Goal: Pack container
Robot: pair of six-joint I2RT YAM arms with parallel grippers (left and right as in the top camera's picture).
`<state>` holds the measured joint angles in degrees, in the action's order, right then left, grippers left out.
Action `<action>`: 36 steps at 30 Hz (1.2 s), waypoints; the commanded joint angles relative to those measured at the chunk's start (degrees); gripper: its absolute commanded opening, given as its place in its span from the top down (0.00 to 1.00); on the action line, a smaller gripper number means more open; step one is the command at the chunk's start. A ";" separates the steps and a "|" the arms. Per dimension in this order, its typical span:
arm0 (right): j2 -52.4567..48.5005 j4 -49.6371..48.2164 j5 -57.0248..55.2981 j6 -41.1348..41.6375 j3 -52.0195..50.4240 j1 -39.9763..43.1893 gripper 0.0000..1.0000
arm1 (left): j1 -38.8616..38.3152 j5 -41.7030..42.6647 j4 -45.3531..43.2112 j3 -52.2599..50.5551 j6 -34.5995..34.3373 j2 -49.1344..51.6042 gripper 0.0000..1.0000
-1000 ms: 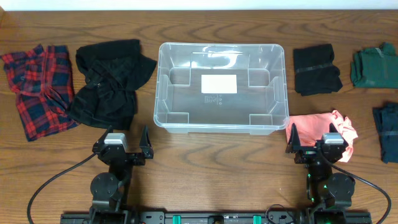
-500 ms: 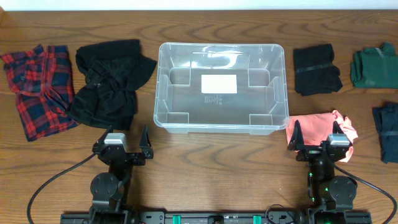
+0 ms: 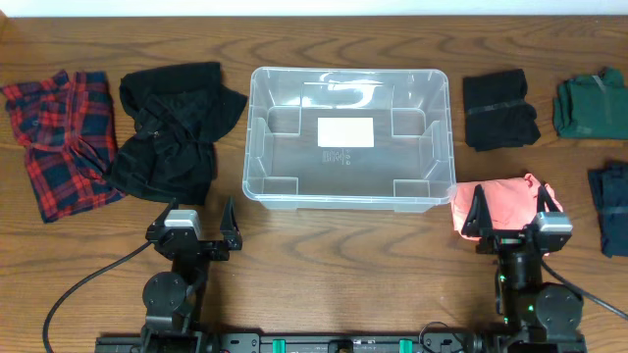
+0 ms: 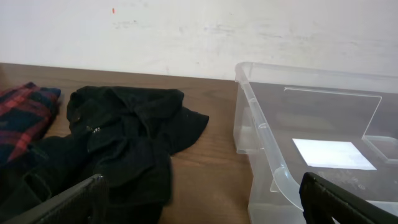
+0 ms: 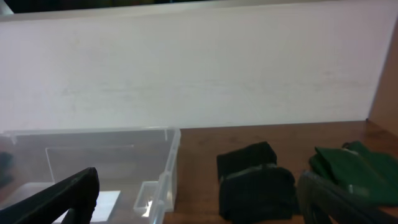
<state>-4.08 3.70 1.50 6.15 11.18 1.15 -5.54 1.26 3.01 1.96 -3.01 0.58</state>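
Overhead view: the container (image 3: 345, 202) is placed at the centre of the bench (image 3: 334, 265), with a white label (image 3: 345, 131) on its base. The left tool (image 3: 201, 214) is held released near a black garment (image 3: 167, 132). The right tool (image 3: 510, 204) is spread wide over a pink garment (image 3: 496, 193).

You have a glossy clear plastic container (image 3: 348, 137), matt cloth in the black garment (image 3: 172, 132), and a wood-grain table (image 3: 334, 255).
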 commanded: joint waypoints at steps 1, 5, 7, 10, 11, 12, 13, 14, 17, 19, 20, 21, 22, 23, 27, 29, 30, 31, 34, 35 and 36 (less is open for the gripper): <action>-7.41 0.46 0.28 1.25 7.21 0.39 0.01 | -0.28 -0.87 1.09 -1.73 -0.11 -0.31 0.02; -22.67 4.02 0.35 2.71 19.98 0.44 0.01 | -0.28 -0.87 1.07 -1.73 -0.11 -0.31 0.02; -32.48 8.94 0.61 3.58 29.22 0.70 0.01 | -0.28 -0.87 1.07 -1.73 -0.11 -0.31 0.02; -46.25 16.59 4.04 3.67 42.80 2.19 0.01 | -0.28 -0.87 1.09 -1.73 -0.11 -0.31 0.02; -50.56 19.21 6.05 3.63 47.32 3.06 0.01 | -0.28 -0.87 1.07 -1.73 -0.11 -0.31 0.02; -54.88 21.84 8.44 3.34 51.80 4.09 0.01 | -0.28 -0.87 1.07 -1.73 -0.11 -0.31 0.02; -59.32 24.50 11.87 2.03 56.57 5.22 0.01 | -0.28 -0.87 1.07 -1.73 -0.11 -0.31 0.02; -63.25 26.60 15.93 -0.02 60.83 6.32 0.01 | -0.28 -0.87 1.07 -1.73 -0.11 -0.31 0.02; -72.37 30.34 25.29 -1.53 70.47 8.02 0.01 | -0.28 -0.87 1.07 -1.73 -0.09 -0.31 0.02; -75.95 31.19 25.81 -1.53 73.22 8.28 0.01 | -0.28 -0.87 1.07 -1.73 -0.11 -0.31 0.02; -77.46 30.53 23.47 -1.51 73.70 8.46 0.01 | -0.28 -0.87 1.07 -1.73 -0.09 -0.31 0.02; -78.60 30.18 20.76 -1.51 73.75 8.79 0.01 | -0.28 -0.87 1.07 -1.73 -0.11 -0.31 0.02; -79.60 30.32 17.86 -0.81 73.72 9.38 0.01 | -0.28 -0.87 1.07 -1.73 -0.11 -0.31 0.02; -80.74 30.64 15.47 1.03 73.72 10.21 0.01 | -0.28 -0.87 1.07 -1.73 -0.11 -0.31 0.02; -85.55 32.54 13.94 4.96 73.72 15.58 0.03 | -0.28 -0.87 1.07 -1.73 -0.11 -0.31 0.02; -87.84 33.29 14.21 5.46 73.72 18.14 0.02 | -0.28 -0.87 1.07 -1.73 -0.11 -0.31 0.02; -89.24 33.66 14.19 5.42 73.70 19.43 0.03 | -0.28 -0.87 1.09 -1.73 -0.11 -0.31 0.02; -90.42 34.01 14.14 5.35 73.68 20.33 0.03 | -0.28 -0.87 1.07 -1.73 -0.11 -0.31 0.02; -94.29 34.47 14.16 3.87 73.68 22.47 0.02 | -0.28 -0.87 1.07 -1.73 -0.11 -0.31 0.02; -95.89 34.58 14.16 3.15 73.66 22.97 0.02 | -0.28 -0.87 1.07 -1.73 -0.11 -0.31 0.02; -96.94 34.62 14.16 2.89 73.68 23.23 0.03 | -0.28 -0.87 1.07 -1.73 -0.11 -0.31 0.02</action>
<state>-98.21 37.98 15.84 9.89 83.74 23.44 -5.54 1.26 2.98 1.93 -3.01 0.60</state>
